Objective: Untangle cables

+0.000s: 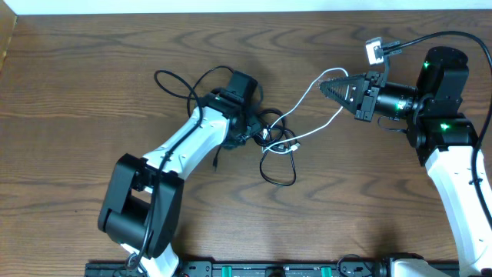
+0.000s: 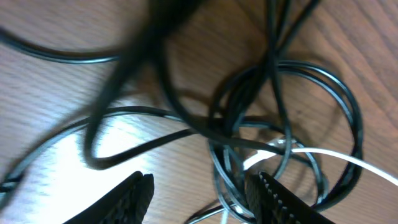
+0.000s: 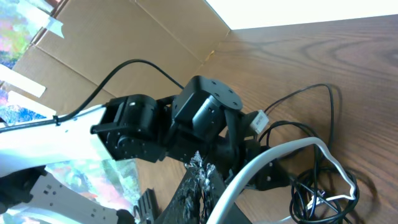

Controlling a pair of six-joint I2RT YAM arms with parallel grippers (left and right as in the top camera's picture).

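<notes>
Closest to the left wrist camera, the left gripper point(image 2: 200, 182) stands with its jaws apart just above the wood and nothing pinched. Strands of the knot point(image 2: 230, 142) lie against the inside of one finger point(image 2: 277, 200). Only this view shows the knot close up: black cables point(image 2: 273, 62) coiled in several rings, with the white cable point(image 2: 336, 157) threading out of them.

Only the overhead view shows the whole spread on the table point(image 1: 92, 108). The knot sits mid-table under the left gripper. One black loop lies up and to the left of it, and another lies below. The white cable rises in a loop to the right gripper point(image 1: 329, 85), which is clenched on it.

From the right wrist, that cable leaves the closed fingers, the left arm point(image 3: 124, 130) hangs over the knot, and cardboard point(image 3: 155, 43) stands beyond the table edge. Whether the cardboard is a box holding anything cannot be told.
</notes>
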